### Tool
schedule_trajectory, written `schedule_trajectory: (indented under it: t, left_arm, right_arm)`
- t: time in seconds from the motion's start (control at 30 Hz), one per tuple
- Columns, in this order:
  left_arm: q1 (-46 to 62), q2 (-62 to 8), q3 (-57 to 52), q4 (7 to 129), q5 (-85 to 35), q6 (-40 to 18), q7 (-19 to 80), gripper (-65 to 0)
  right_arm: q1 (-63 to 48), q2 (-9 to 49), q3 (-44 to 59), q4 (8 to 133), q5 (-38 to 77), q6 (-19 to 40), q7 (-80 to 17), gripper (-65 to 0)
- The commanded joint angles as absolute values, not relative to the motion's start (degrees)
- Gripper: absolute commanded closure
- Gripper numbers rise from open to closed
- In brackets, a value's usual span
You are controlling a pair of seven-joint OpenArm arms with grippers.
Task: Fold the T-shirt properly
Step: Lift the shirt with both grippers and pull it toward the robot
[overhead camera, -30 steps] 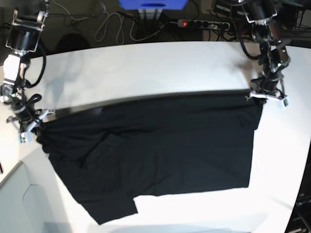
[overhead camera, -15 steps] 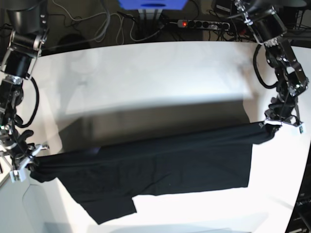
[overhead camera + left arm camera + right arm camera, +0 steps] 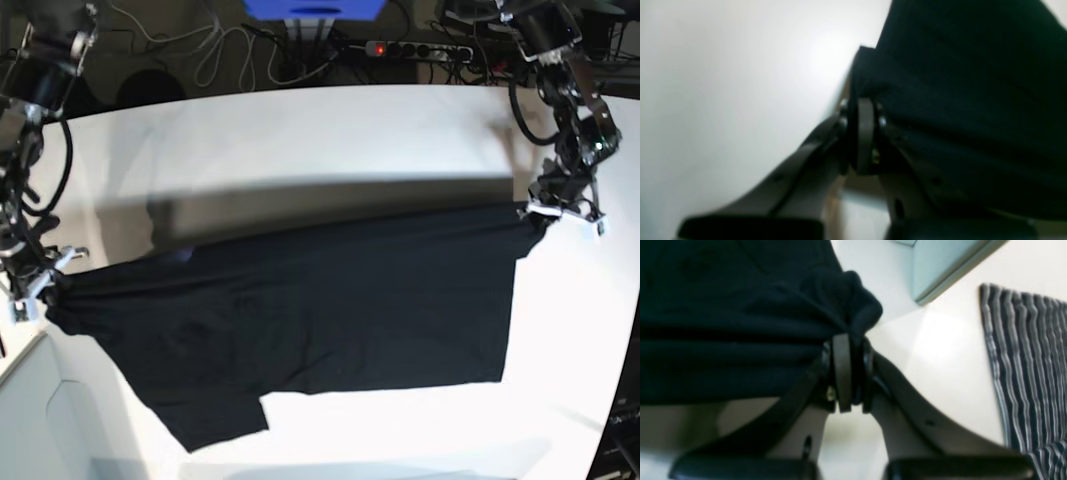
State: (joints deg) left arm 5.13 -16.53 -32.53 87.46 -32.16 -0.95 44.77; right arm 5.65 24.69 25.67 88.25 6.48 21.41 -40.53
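Note:
The black T-shirt point(image 3: 300, 310) hangs stretched between my two grippers over the white table point(image 3: 300, 140), plain side showing, its lower part and a sleeve resting near the front edge. My left gripper point(image 3: 560, 213) at the right is shut on the shirt's upper corner; the left wrist view shows its fingers point(image 3: 865, 133) pinched on black cloth point(image 3: 973, 100). My right gripper point(image 3: 35, 290) at the left is shut on the other upper corner; the right wrist view shows its fingers point(image 3: 841, 370) clamped on bunched cloth point(image 3: 740, 323). No print is visible.
A power strip point(image 3: 420, 48) and cables lie behind the table's far edge. A pale box point(image 3: 40, 410) sits at the front left, also visible in the right wrist view point(image 3: 940, 263). A striped cloth point(image 3: 1027, 366) lies beside the right gripper in that view.
Both grippers, still holding the shirt, swung toward the front and then back away from it. The shirt's top edge now hangs between its two earlier positions.

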Motion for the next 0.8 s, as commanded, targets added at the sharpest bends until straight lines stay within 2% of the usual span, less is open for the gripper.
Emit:
schedule_trajectory:
  t: [0.0, 0.33, 0.77]
  left_arm:
    - [5.85, -17.71, -33.27, 88.48, -30.90, -0.04, 43.12, 0.0]
    - [16.40, -15.43, -34.51, 91.03, -31.08, -0.04, 42.86, 0.0]
    - [26.68, -4.97, -44.70, 105.80, -30.99, -0.13, 43.30, 0.0]
  right_arm:
    - [4.09, 26.15, 27.30, 89.98, 5.14, 20.62, -40.22, -0.2]
    - [-10.95, 22.55, 36.18, 94.20, 5.14, 20.70, -39.78, -0.2]
    - [-17.36, 22.99, 35.65, 97.19, 5.14, 20.70, -39.69, -0.3]
